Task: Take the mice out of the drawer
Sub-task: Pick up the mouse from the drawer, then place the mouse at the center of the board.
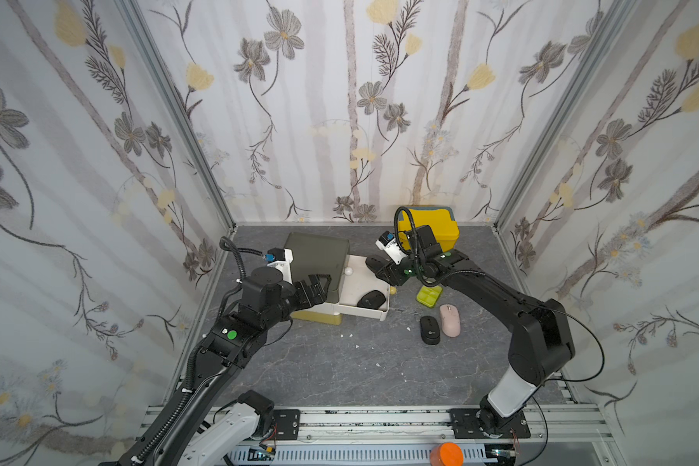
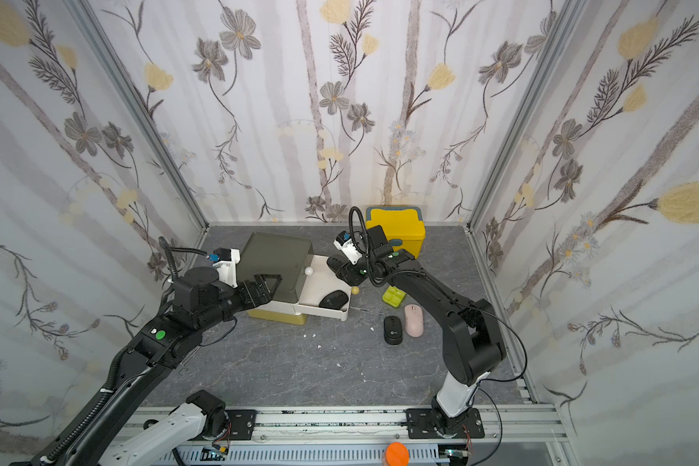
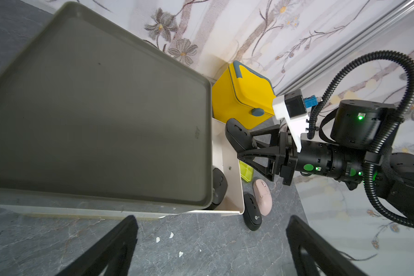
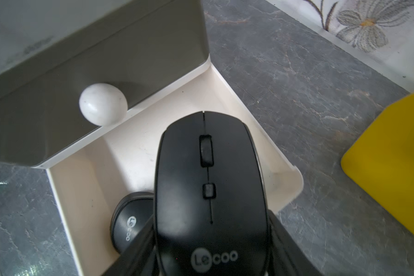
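My right gripper (image 1: 380, 269) (image 4: 210, 251) is shut on a slim black mouse (image 4: 210, 191) (image 3: 237, 136) and holds it just above the pulled-out white drawer (image 1: 383, 314) (image 4: 268, 153). A rounder black mouse (image 1: 371, 299) (image 2: 333, 299) (image 4: 129, 222) lies in the drawer below it. On the table to the right of the drawer, another black mouse (image 1: 429, 330) (image 3: 252, 211) and a pale pink mouse (image 1: 449, 320) (image 3: 263, 199) lie side by side. My left gripper (image 1: 319, 287) (image 3: 210, 239) stands open and empty by the near left corner of the cabinet.
The drawer cabinet has an olive-grey top (image 1: 317, 254) with a white ball knob (image 4: 102, 104). A lime-green pill box (image 1: 429, 295) sits right of the drawer. A yellow lidded box (image 1: 432, 226) stands at the back wall. Small white scraps (image 3: 170, 235) dot the grey tabletop.
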Action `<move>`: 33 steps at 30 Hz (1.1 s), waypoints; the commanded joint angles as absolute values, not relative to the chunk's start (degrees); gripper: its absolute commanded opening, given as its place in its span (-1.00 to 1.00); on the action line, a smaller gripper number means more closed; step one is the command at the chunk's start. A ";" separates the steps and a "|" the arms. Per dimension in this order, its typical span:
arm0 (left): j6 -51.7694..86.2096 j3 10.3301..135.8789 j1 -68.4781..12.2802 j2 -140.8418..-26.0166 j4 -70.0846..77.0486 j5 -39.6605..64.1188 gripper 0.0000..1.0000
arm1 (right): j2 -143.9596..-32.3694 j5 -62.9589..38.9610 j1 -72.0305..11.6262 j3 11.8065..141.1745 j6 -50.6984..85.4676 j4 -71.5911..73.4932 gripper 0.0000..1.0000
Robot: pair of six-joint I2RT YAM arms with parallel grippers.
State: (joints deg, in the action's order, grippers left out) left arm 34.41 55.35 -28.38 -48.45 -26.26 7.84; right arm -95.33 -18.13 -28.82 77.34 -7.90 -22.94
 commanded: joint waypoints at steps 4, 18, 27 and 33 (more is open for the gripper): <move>36.23 55.28 -31.90 -49.11 -23.48 8.27 1.00 | -84.72 -11.42 -26.82 68.55 7.71 -21.56 0.00; 39.50 51.84 -40.07 -50.78 -17.00 6.33 1.00 | -68.71 5.23 -36.31 46.54 28.01 -22.57 -0.02; 39.99 50.54 -40.86 -50.65 -17.09 3.70 1.00 | -66.62 10.95 -43.69 35.14 37.42 -16.78 -0.04; 40.25 50.19 -40.78 -50.34 -17.31 3.17 1.00 | -71.58 16.18 -49.78 35.32 41.51 -15.17 -0.01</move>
State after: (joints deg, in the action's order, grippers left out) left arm 40.10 50.46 -40.77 -50.61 -18.85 4.25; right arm -70.24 11.70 -48.27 34.83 37.65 -17.80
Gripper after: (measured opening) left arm 0.997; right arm 0.574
